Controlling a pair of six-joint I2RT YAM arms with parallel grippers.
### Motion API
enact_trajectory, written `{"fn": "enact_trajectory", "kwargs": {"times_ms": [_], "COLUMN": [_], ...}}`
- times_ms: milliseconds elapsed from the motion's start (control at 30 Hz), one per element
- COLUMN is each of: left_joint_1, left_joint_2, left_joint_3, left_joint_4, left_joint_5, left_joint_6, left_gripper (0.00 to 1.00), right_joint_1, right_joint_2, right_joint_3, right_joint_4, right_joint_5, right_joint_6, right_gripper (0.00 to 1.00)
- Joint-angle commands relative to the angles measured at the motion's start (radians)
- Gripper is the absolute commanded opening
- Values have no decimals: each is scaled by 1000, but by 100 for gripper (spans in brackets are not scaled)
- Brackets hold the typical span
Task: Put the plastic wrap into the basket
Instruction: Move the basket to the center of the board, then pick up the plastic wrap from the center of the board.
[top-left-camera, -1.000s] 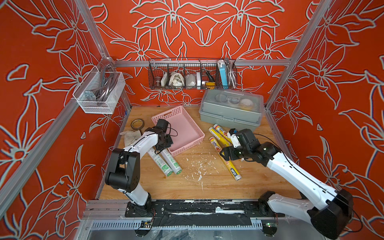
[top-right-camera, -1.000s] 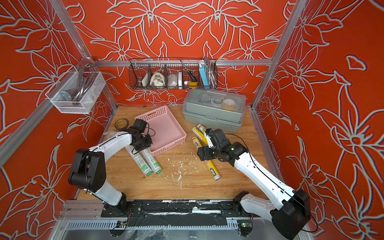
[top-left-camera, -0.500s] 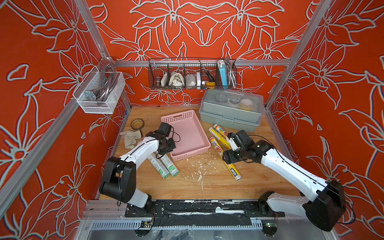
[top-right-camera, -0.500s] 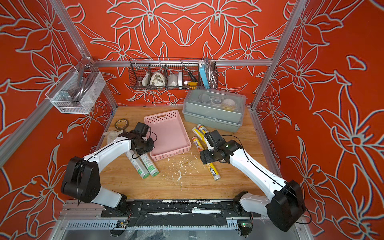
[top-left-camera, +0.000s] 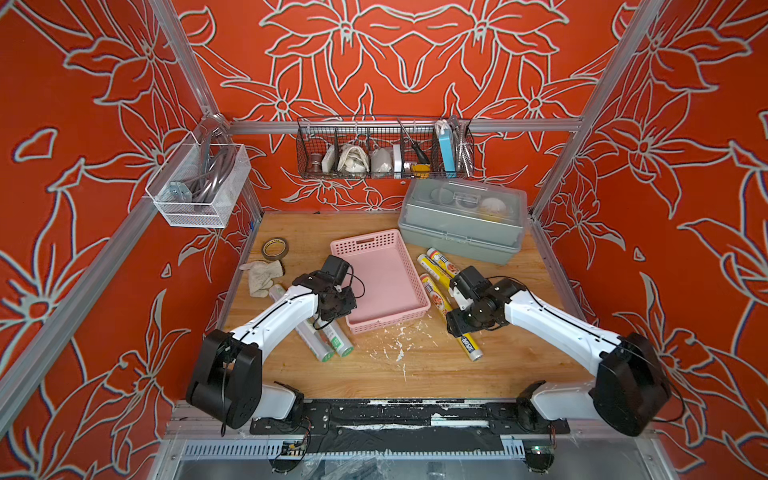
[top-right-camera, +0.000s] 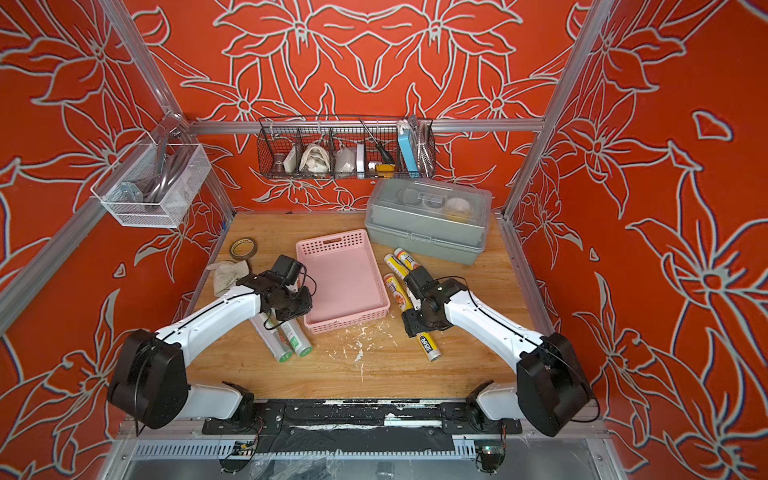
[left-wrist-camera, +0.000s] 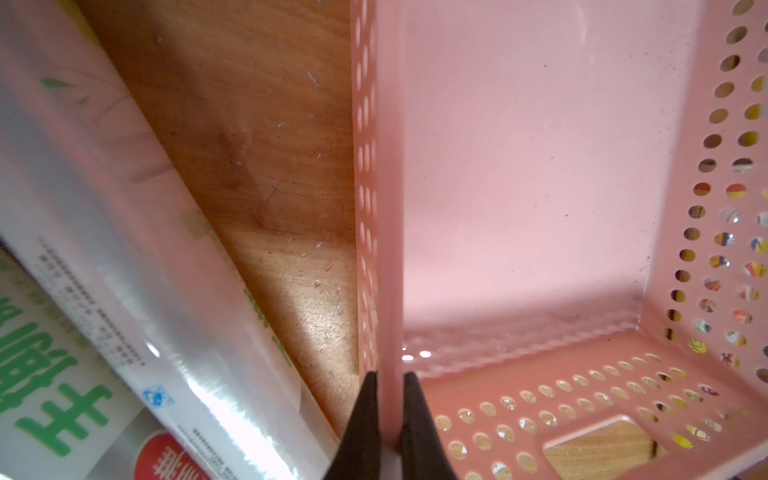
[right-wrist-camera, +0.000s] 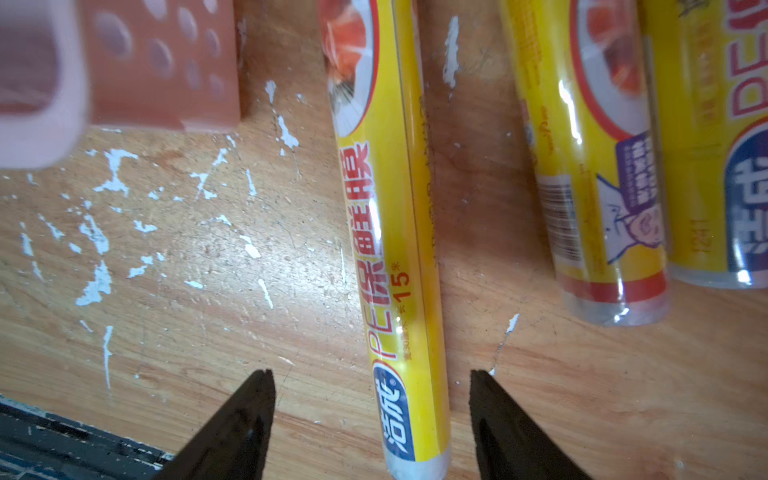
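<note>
My left gripper (left-wrist-camera: 388, 399) is pinching the shallow pink perforated plastic basket's wall (left-wrist-camera: 380, 208) to steady it, while my right gripper (right-wrist-camera: 372, 399) is straddling, jaws spread, a long yellow plastic-wrap roll (right-wrist-camera: 392, 291) lying on the wooden table (right-wrist-camera: 187, 332) beside it.

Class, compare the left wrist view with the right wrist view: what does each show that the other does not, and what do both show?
Left wrist only: the left tool shut on the pink basket's wall, with white-green rolls beside it. Right wrist only: the right tool open astride one yellow roll, two more yellow rolls beyond, and white flecks. Shared: the basket and the wooden table.
</note>
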Motion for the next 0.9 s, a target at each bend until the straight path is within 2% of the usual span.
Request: {"fn": "enact_trajectory", "kwargs": {"times_ms": [0,200,400,667,867], "left_joint_1": [-1,-1,6,63,113], "left_joint_2": [-20,-34,-77,-220,-317], "left_joint_3": [-2,8,55,130,137], "left_joint_4": [-3,-19,-90,-204,-235], "left_joint_5": [14,1,-42,-81,-69], "left_joint_6": [-5,5,38,85,100], "left_gripper": [13,32,35,42,42], "right_joint_1": [2,7,9,10,10], "right_joint_2": [10,55,107,163,188], "right_joint_3": [-3,-9,1,8,6], "right_joint_4": [-10,26,42,87,133], "right_joint_5": [-18,-44,1,25,36], "right_joint_6": [-14,-33,-42,-46,-44], "right_gripper": [74,74,74,74,68]}}
